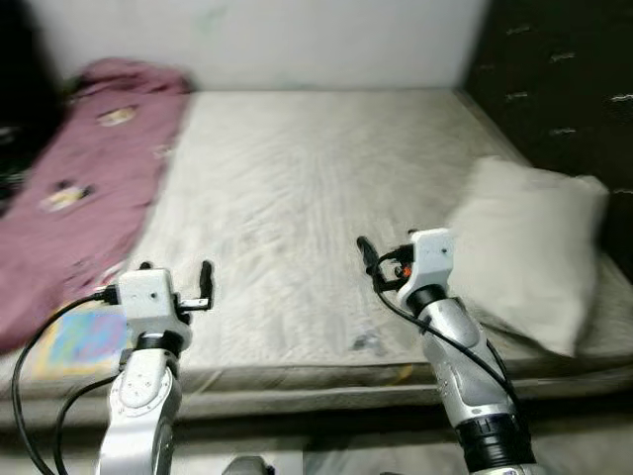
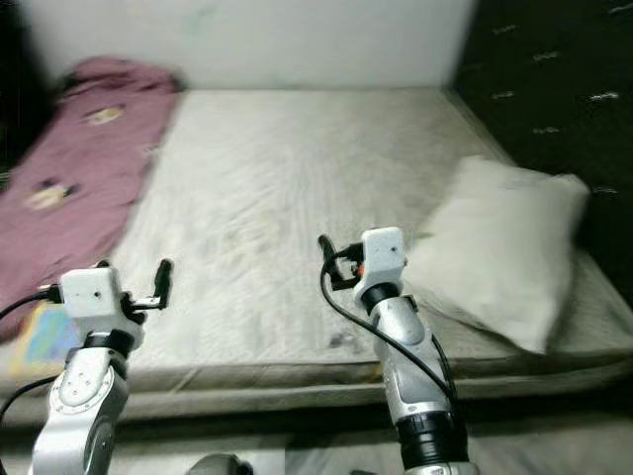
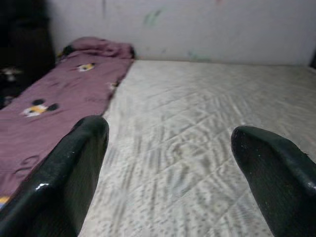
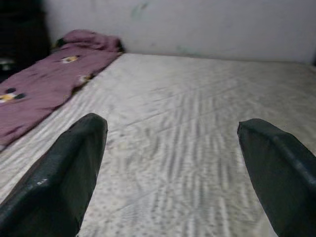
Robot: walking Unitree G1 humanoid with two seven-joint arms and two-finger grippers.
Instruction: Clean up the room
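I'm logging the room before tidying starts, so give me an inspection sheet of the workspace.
Surface: bare quilted mattress, a dark stain near its front edge.
Job's things: maroon blanket bunched along the robot's left side; white pillow on its right side.
Clutter: colourful sheet at the front left corner.
Grippers: left gripper and right gripper open, hovering over the front edge, holding nothing.
Cables: black cable looping off the left arm; another along the right forearm.
Surroundings: white wall behind; dark headboard on the right.

I've got the bed point(image 1: 297, 188) ahead of me: blanket point(image 1: 79, 188) along its left edge, pillow point(image 1: 529, 247) on its right side, wall point(image 1: 297, 40) behind.
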